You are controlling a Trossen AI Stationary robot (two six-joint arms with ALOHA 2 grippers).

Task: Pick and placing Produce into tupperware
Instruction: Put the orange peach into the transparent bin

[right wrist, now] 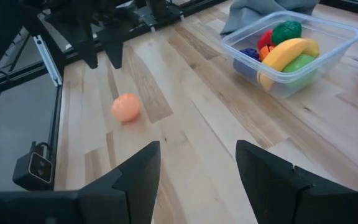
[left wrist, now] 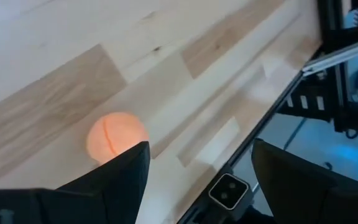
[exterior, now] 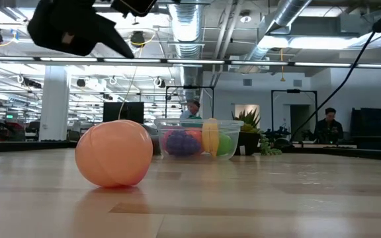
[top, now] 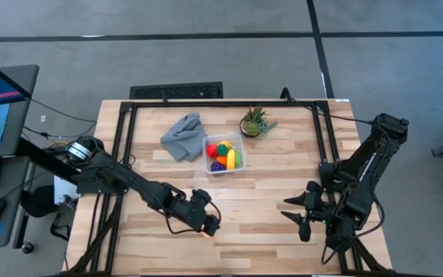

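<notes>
We are hovering the left gripper (top: 208,223), fingers apart and empty, above the smooth, light, roll-prone peach toy ball (right wrist: 126,107) lying well apart from the clear plastic tupperware (top: 209,168), best pinched across its middle.

Right pincer (right wrist: 197,180) hangs open above the bare desk (right wrist: 185,112). Ahead, a peach fruit (right wrist: 125,107) sits alone on the wood. The clear tupperware (right wrist: 328,53) holds a yellow banana (right wrist: 288,53) among green, red and purple pieces. The left pincer (right wrist: 101,43) hovers above the peach.
</notes>
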